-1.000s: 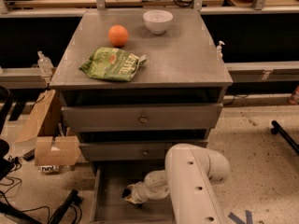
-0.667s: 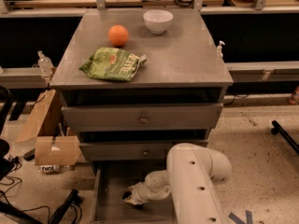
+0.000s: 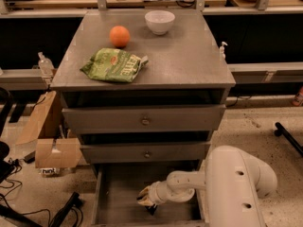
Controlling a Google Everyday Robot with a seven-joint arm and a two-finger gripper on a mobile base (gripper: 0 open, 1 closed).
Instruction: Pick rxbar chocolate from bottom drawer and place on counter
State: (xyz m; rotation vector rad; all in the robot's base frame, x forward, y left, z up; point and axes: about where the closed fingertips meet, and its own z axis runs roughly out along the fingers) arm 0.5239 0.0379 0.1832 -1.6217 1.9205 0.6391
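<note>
Grey counter [image 3: 189,56] bears a bowl [image 3: 159,21]; hand [image 3: 146,199] sits inside bottom drawer [image 3: 118,189].

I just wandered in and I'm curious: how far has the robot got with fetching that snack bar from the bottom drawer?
Done: the bottom drawer stands open. In hand: the gripper is down inside it, at what may be the rxbar chocolate, a small dark thing; a hold cannot be judged. Left: lifting the bar onto the counter, which bears a green bag, an orange and a bowl.
</note>
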